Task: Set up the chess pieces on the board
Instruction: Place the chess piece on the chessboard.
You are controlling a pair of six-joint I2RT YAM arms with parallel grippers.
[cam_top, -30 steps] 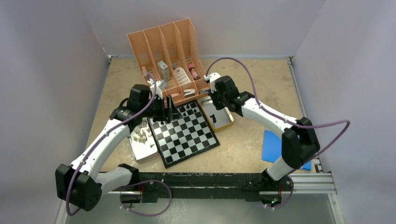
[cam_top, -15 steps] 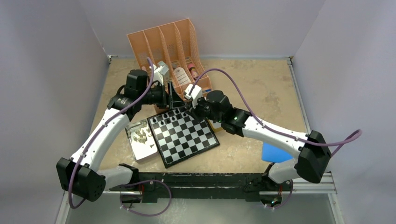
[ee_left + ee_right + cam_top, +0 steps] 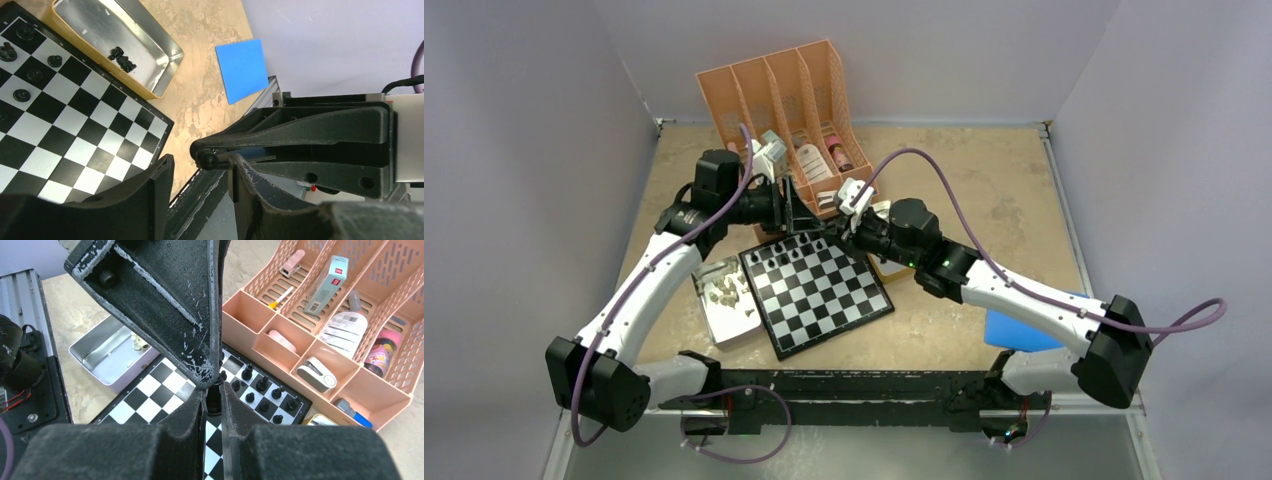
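Observation:
The board lies in front of the arms, with black chess pieces along its far rows. My right gripper is shut on one black piece above the board's far edge. My left gripper faces it tip to tip with its jaws apart. The held piece's round head sits between the left fingertips, close to the right-hand one. In the top view the left gripper and the right gripper meet over the board's far side. Beige pieces lie in a grey tray.
A yellow-rimmed metal tray beside the board holds loose black pieces. An orange organizer with bottles and boxes stands right behind the board. A blue sheet lies at the near right, partly under the right arm.
The right arm swung from the yellow tray to the board's far edge, carrying the black piece up to the left gripper. The left gripper rose off the board and its jaws narrowed.

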